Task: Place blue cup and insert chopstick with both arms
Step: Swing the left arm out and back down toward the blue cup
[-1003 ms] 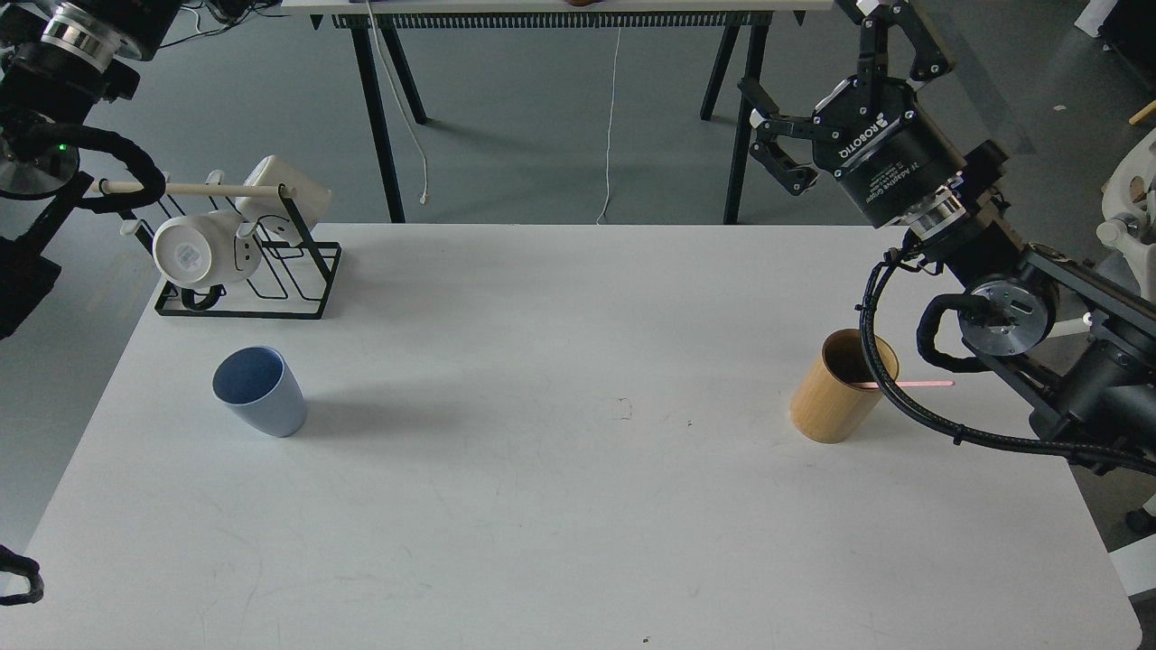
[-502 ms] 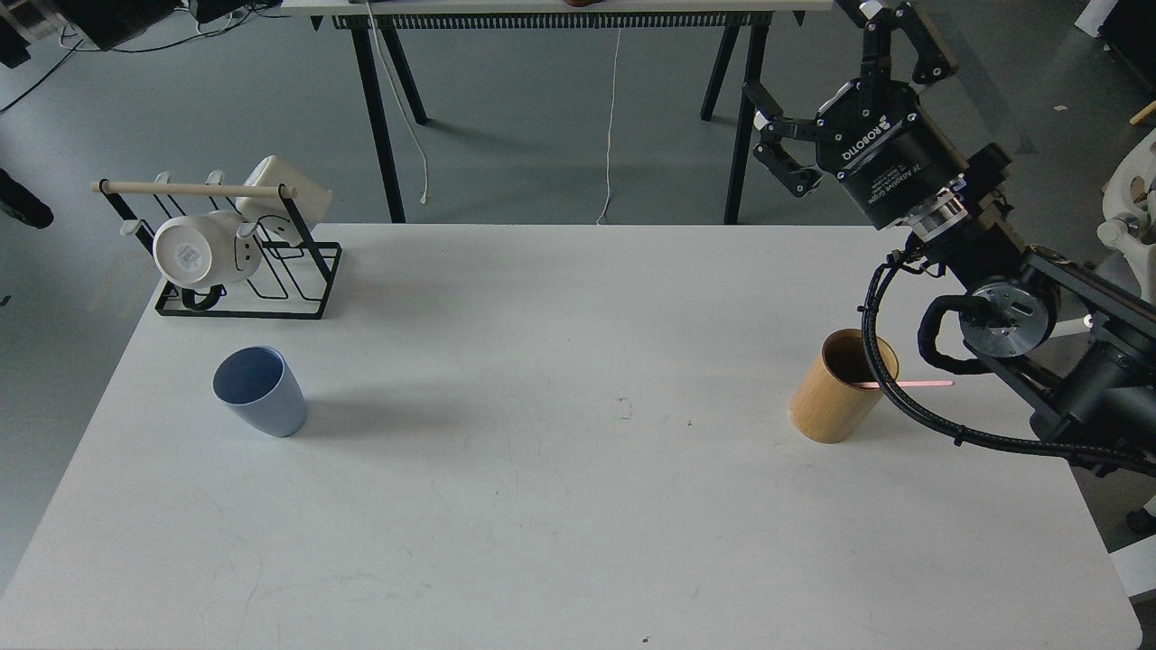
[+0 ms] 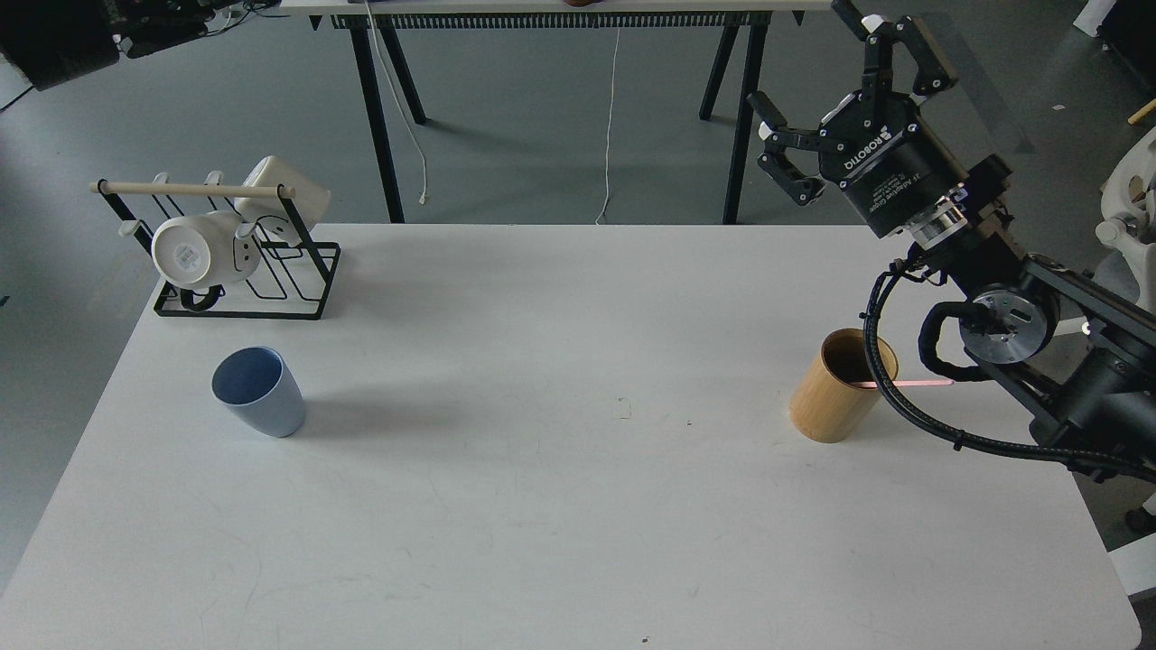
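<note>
The blue cup [image 3: 259, 394] stands upright on the left part of the white table [image 3: 542, 506], with no gripper near it. The pink chopstick [image 3: 917, 383] lies nearly level at the right, one end at the rim of a tan bamboo cylinder [image 3: 835, 397], partly crossed by my right arm's black cable. My right gripper [image 3: 801, 56] hangs high above the table's far right edge, open and empty, well above the chopstick. Of my left arm only a dark piece [image 3: 54, 36] shows at the top left corner; its gripper is out of view.
A black wire rack [image 3: 271, 289] at the back left holds a white mug with a face [image 3: 203, 248], a second white mug [image 3: 289, 190] and a pale wooden rod [image 3: 194, 190]. Behind the table stands a bench on black legs [image 3: 379, 117].
My left gripper has moved about level and out past the left edge. The right gripper has sunk a little and shifted right. Cup, cylinder and chopstick have not moved.
</note>
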